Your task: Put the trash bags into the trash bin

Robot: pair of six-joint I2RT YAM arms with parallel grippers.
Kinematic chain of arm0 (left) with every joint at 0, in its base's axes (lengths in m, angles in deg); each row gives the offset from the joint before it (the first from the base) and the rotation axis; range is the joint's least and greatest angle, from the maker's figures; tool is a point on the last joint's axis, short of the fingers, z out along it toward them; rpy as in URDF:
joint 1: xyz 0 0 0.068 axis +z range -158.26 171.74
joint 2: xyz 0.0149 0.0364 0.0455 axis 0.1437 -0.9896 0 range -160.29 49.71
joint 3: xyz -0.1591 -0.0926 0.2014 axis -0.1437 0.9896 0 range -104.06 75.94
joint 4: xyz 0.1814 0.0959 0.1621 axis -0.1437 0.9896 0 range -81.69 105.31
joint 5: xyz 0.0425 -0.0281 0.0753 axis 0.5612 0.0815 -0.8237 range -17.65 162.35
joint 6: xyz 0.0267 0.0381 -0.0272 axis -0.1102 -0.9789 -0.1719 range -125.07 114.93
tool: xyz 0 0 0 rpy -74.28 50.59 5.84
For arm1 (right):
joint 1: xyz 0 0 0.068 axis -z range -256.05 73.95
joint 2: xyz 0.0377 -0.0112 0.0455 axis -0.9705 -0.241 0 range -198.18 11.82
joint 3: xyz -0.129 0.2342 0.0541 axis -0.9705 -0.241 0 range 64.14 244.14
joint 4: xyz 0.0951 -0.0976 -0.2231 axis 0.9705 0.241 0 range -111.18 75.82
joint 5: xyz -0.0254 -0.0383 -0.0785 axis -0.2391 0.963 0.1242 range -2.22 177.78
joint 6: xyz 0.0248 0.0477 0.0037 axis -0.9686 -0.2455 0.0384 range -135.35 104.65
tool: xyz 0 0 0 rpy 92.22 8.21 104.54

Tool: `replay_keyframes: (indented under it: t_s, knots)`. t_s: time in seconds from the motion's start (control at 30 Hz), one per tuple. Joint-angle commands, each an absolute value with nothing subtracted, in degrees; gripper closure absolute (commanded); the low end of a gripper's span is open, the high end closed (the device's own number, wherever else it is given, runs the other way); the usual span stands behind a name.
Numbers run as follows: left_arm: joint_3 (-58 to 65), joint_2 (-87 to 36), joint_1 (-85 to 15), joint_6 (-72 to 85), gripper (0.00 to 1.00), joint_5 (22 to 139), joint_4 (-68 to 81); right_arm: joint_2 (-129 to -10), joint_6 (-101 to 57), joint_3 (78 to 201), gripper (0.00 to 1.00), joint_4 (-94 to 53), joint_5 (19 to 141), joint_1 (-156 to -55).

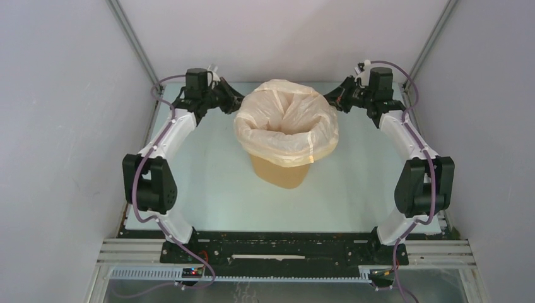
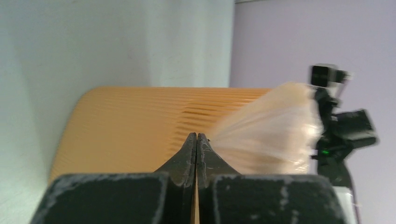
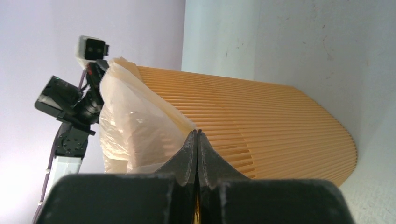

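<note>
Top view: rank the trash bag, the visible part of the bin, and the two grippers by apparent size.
1. trash bag, draped over the rim.
2. trash bin, only its lower wall showing.
3. left gripper and right gripper: alike, not ranked.

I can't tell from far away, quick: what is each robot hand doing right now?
Left hand: closed, pinching the thin cream-white plastic trash bag.
Right hand: closed, pinching the same bag.

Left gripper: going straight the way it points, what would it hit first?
Probably the ribbed wall of the trash bin, just ahead of the left gripper; the trash bag fans out from its tips.
</note>
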State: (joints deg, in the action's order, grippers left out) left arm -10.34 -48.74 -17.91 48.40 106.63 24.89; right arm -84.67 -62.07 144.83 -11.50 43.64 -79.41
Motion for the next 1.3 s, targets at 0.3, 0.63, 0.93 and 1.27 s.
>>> replay_keyframes:
  t_s: [0.3,0.63,0.93,1.27]
  knots:
    - [-1.6,-46.0,-15.7,47.2,0.97,106.5,27.9,-86.2,-56.3,142.7,1.00,-5.3,46.4,-75.8]
    - [2.7,-30.2,-9.4,46.6,0.57,102.2,30.3,-83.2,-62.0,146.1,0.94,-8.8,42.3,-78.1]
    - [14.3,-26.0,-9.1,59.0,0.11,116.6,4.2,-82.5,-66.1,146.7,0.95,-11.4,40.6,-77.7]
    - [9.7,-37.5,-13.7,67.7,0.22,118.8,-8.8,-85.1,-64.5,150.0,0.97,-8.4,41.3,-80.8]
